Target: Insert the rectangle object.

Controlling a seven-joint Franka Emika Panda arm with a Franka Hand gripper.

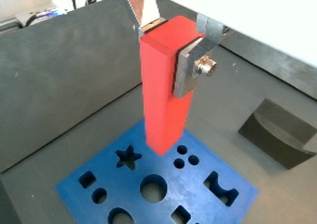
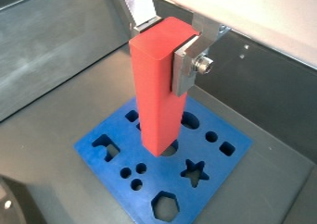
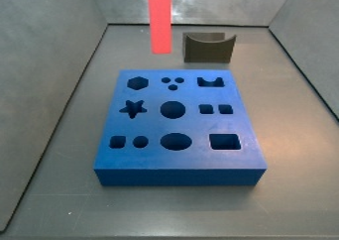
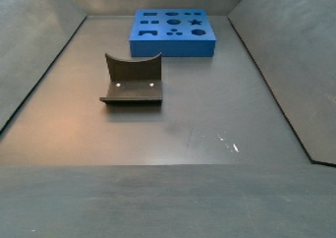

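Observation:
The rectangle object (image 1: pixel 161 93), a long red-orange bar, hangs upright in my gripper (image 1: pixel 168 43), which is shut on its upper end; both wrist views show this (image 2: pixel 158 98), with the silver fingers (image 2: pixel 188 66) on two opposite faces. The bar's lower end is over the blue block with shaped holes (image 1: pixel 124 177), near the star hole, and looks apart from it. In a side view the bar (image 3: pixel 159 16) hangs above the far part of the block (image 3: pixel 179 171). The gripper itself is out of both side views.
The fixture (image 3: pixel 208 48), a dark grey notched bracket, stands on the floor beyond the block; it also shows in a side view (image 4: pixel 133 80) and a wrist view (image 1: pixel 279 130). Grey walls (image 3: pixel 66 105) enclose the dark floor.

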